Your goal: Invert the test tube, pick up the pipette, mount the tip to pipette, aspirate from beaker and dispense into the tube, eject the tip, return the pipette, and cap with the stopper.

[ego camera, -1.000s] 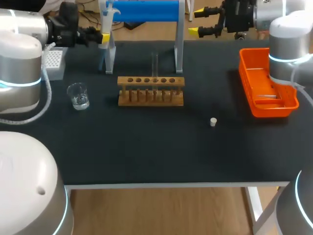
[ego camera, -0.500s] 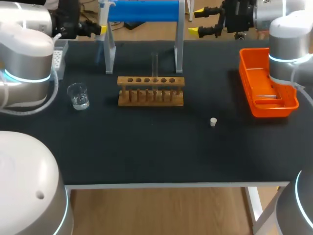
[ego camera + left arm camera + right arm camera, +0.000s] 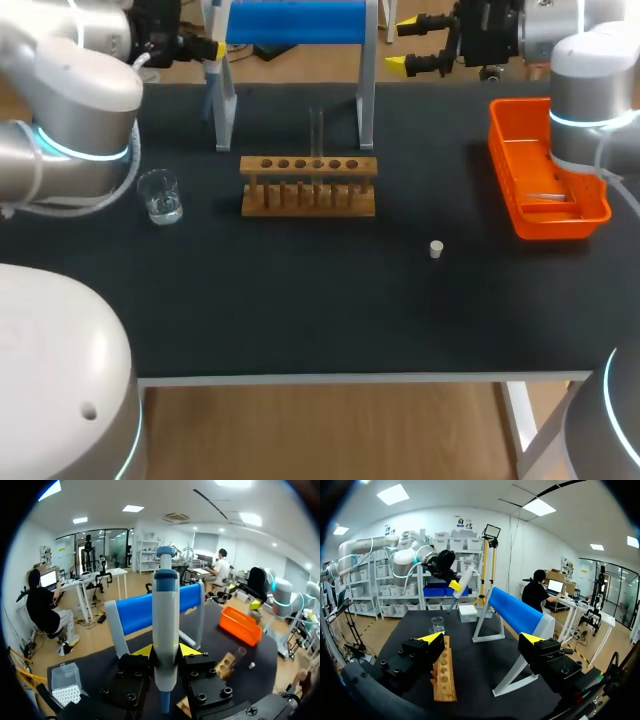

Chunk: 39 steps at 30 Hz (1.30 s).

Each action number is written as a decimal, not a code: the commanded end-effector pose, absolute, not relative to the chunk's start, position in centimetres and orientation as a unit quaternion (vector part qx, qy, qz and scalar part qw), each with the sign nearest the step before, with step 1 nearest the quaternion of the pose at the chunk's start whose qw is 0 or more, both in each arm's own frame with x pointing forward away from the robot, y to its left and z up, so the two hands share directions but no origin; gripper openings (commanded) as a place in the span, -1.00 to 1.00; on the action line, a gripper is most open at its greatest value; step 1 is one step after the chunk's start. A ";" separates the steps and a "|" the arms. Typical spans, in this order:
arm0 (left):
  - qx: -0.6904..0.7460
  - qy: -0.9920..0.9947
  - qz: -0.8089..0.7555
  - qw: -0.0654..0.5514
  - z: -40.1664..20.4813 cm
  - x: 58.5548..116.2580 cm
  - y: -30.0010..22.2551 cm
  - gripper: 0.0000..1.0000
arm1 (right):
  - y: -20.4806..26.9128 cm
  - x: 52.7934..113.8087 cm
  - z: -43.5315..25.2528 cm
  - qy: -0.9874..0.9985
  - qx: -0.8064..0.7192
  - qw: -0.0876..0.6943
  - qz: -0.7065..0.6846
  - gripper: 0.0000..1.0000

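Our left gripper (image 3: pixel 205 48) hangs at the eleven o'clock corner of the counter (image 3: pixel 300 300), over its far edge. It is clamped on the pipette (image 3: pixel 166 630). In the left wrist view the white barrel with its blue collar runs between the two yellow tips, and both press on it from opposite sides. From the right wrist view the pipette sits tilted in that gripper, above the beaker. A clear tip box (image 3: pixel 65 682) lies on the counter beside the left gripper.

The beaker (image 3: pixel 160 195) stands at nine o'clock of the wooden rack (image 3: pixel 308 186), well apart from it, with a little clear liquid in its bottom. At twelve o'clock of the rack stands the pipette stand (image 3: pixel 295 22), a blue bar carried on two pale legs. The rack sits just left of the counter's middle, toward the far side. The test tube (image 3: pixel 317 130) stands upright in the rack, right of the rack's middle. We cannot tell which end of the tube is up.

The stopper (image 3: pixel 436 249), small and white, lies alone on the counter at four o'clock of the rack, touching nothing.

Our right gripper (image 3: pixel 402 46) hangs at the counter's one o'clock, at the far edge just right of the stand. Its fingers are spread wide and nothing is between them. The orange tray (image 3: pixel 520 150) rests at the counter's two o'clock, along the right edge.
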State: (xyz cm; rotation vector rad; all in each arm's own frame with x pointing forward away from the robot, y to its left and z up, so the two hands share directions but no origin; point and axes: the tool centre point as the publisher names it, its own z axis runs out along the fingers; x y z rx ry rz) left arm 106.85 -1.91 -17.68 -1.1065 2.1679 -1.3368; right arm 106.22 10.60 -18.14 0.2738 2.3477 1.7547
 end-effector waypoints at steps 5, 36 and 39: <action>-0.408 0.773 -0.448 0.188 -17.3 108.6 -3.1 -1.00 | 10.5 106.3 -18.1 0.795 0.092 0.096 0.592 1.00; -0.494 0.756 -0.371 0.215 -19.2 113.5 -4.2 -1.00 | 10.5 106.3 -18.1 0.795 0.092 0.096 0.592 1.00; -0.498 0.756 -0.366 0.215 -19.4 113.7 -4.4 -1.00 | 10.5 106.3 -18.1 0.795 0.092 0.096 0.592 1.00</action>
